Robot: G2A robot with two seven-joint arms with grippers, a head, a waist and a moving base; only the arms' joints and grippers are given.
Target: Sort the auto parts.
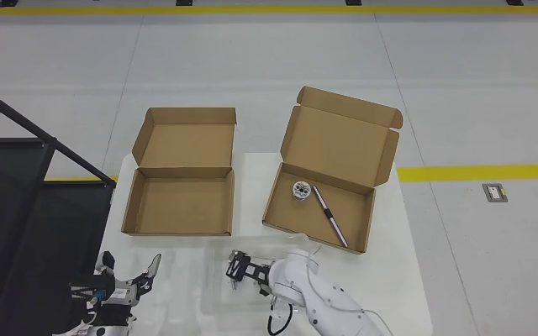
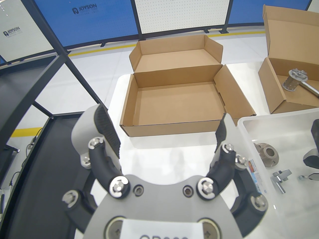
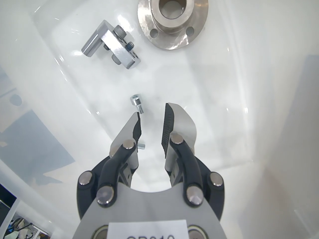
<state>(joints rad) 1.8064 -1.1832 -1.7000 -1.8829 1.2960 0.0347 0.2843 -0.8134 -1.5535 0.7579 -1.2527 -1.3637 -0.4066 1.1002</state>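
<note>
Within the clear bin (image 3: 224,88), the right gripper (image 3: 153,111) is positioned with jaws parted, nothing grasped. 1 small bolt (image 3: 137,103) is seen just beside a fingertip. The flange (image 3: 173,13) and bracket (image 3: 111,44) are found farther in. The left gripper (image 2: 163,112) is held spread wide near the left box (image 2: 174,100). 1 rod (image 1: 330,217) and 1 round part (image 1: 299,191) are noted in the right box (image 1: 290,214).
</note>
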